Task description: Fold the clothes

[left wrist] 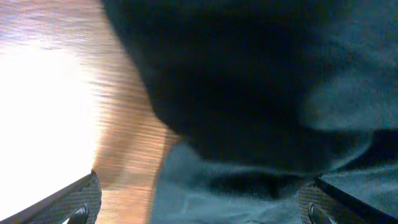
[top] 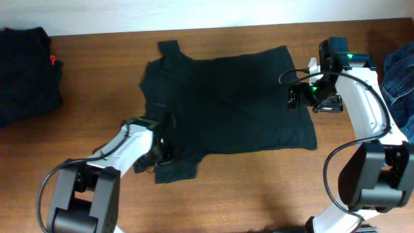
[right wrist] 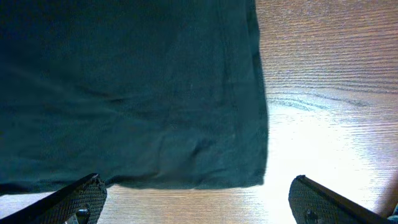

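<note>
A plain black T-shirt (top: 226, 103), the clothes in play, lies spread flat on the wooden table (top: 259, 188). My left gripper (top: 162, 147) sits low over the near-left sleeve. In the left wrist view it (left wrist: 199, 211) is open, and dark cloth (left wrist: 261, 93) fills the space between and ahead of its fingers (left wrist: 78, 202). My right gripper (top: 304, 96) hovers at the shirt's right edge. In the right wrist view it (right wrist: 199, 208) is open, just off the shirt's corner (right wrist: 255, 177), with bare wood between its fingertips (right wrist: 84, 199).
A pile of dark garments (top: 26, 71) with a red tag lies at the table's back left. Blue denim cloth (top: 401, 77) lies at the right edge, behind the right arm. Bare wood shows along the front of the table.
</note>
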`<state>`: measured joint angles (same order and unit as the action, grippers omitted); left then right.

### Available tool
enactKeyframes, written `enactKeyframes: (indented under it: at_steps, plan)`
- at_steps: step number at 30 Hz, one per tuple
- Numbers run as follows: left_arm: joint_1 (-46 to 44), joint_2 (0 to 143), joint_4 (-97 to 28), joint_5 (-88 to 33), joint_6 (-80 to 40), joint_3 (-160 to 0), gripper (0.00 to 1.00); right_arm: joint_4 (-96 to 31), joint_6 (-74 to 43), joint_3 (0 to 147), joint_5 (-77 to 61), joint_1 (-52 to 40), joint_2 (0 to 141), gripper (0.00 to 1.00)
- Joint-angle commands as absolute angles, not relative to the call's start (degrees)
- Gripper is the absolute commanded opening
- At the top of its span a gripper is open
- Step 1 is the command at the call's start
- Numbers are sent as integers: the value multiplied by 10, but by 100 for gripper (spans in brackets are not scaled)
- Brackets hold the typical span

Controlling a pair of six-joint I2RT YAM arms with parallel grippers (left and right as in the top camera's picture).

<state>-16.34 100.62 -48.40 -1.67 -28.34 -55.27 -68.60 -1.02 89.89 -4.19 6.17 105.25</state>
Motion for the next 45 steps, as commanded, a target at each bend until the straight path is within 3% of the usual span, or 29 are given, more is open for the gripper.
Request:
enactKeyframes:
  at_steps: [1, 4, 10, 19, 24, 30, 33, 39, 45]
  plan:
    - [-128, 1011, -494, 13, -282, -533, 98, -688, -6, 902, -43, 61, 1043, 99]
    - [-123, 1011, -500, 6, -277, -533, 95, -696, -10, 902, -38, 62, 1043, 99]
    - [-127, 986, -529, 0, -247, -539, 99, -728, -91, 902, 7, 102, 1040, 99]
    - [-127, 824, -532, -16, -218, -575, 99, -755, -82, 886, -41, 151, 1027, 99]
    - [-127, 783, -533, -100, -179, -575, 99, -705, -83, 804, -60, 155, 979, 99]
    - [-127, 786, -534, -107, -179, -575, 99, -628, -79, 667, -95, 154, 895, 100]
    - [-127, 788, -527, -102, -179, -575, 99, -611, -78, 626, -97, 154, 887, 95]
    - [-127, 800, -517, -92, -179, -574, 99, -585, -77, 597, -97, 154, 894, 74]
    - [-127, 824, -504, -92, -179, -574, 99, -567, -78, 587, -86, 154, 894, 73]
